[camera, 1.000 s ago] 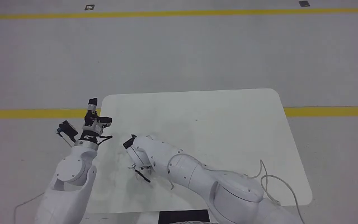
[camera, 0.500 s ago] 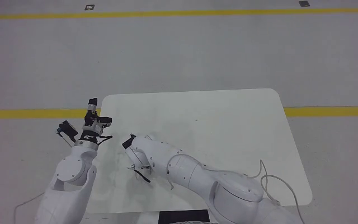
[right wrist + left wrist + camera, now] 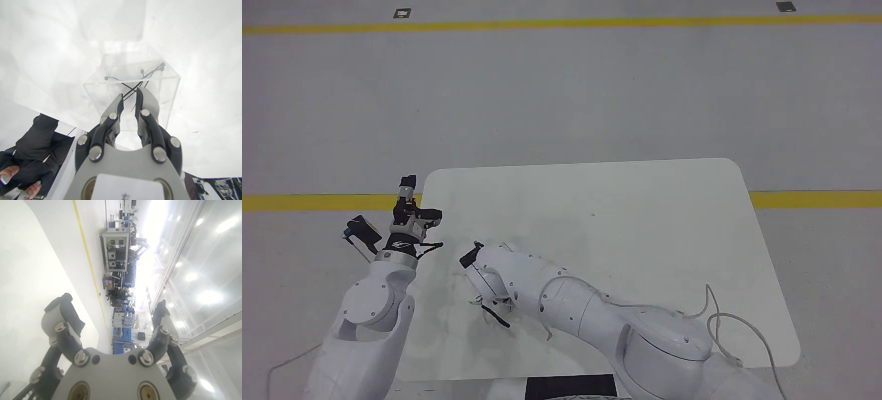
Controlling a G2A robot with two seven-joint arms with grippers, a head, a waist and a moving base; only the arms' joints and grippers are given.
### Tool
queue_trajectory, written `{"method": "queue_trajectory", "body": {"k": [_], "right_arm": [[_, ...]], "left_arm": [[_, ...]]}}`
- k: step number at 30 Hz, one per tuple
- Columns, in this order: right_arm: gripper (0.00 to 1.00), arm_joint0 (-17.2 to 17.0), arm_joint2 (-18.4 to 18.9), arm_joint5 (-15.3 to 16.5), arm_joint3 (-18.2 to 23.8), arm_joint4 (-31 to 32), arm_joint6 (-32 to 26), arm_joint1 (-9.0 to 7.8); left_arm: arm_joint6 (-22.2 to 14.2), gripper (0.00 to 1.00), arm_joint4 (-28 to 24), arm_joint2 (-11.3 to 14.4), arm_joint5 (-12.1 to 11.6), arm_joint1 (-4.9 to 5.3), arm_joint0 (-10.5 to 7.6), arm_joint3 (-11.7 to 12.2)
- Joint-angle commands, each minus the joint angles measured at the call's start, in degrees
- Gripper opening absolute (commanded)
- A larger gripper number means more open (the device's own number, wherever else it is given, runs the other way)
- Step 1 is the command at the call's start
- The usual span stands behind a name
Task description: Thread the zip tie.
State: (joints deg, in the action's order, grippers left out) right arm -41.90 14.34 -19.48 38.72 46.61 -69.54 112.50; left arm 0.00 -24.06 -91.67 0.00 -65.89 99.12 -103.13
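White table (image 3: pixel 642 220); right claw (image 3: pixel 129 98) barely parted at clear box (image 3: pixel 170 89); left claw (image 3: pixel 113 301) agape.

In the top view the table (image 3: pixel 662 220) is lit brightly and evenly from above, and the floor (image 3: pixel 542 100) beyond its edges is rendered a darker, dull grey. In the left wrist view hard glare is thrown by rows of ceiling lamps (image 3: pixel 208 296), and the far hall is washed out to white; straight lines are bent near the edges. In the right wrist view a milky haze is spread over the table, and reflections are caught on the clear box (image 3: pixel 170 98) around the dark zip ties (image 3: pixel 132 88).
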Motion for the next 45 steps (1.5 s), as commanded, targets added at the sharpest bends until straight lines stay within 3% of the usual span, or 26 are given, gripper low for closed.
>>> {"method": "queue_trajectory", "body": {"k": [1,25,37,41,45], "right_arm": [[0.16,0.1,-0.3,0.0,0.0,-0.2,-0.1,0.01],[0.16,1.6,-4.5,0.0,-1.4,-5.0,0.7,0.54],[0.16,1.4,-4.6,0.0,-1.9,-4.4,-0.5,0.79],[0.11,1.3,-4.6,0.0,-1.8,-4.3,-0.6,0.81],[0.0,1.4,-4.6,0.0,-2.1,-4.0,-0.8,0.85]], "left_arm": [[0.0,1.0,0.0,0.0,0.0,0.0,0.0,0.0],[0.0,1.0,0.0,0.0,0.0,0.0,0.0,0.0],[0.0,1.0,0.0,0.0,0.0,0.0,0.0,0.0],[0.0,1.0,0.0,0.0,0.0,0.0,0.0,0.0],[0.0,1.0,0.0,0.0,0.0,0.0,0.0,0.0]]}}
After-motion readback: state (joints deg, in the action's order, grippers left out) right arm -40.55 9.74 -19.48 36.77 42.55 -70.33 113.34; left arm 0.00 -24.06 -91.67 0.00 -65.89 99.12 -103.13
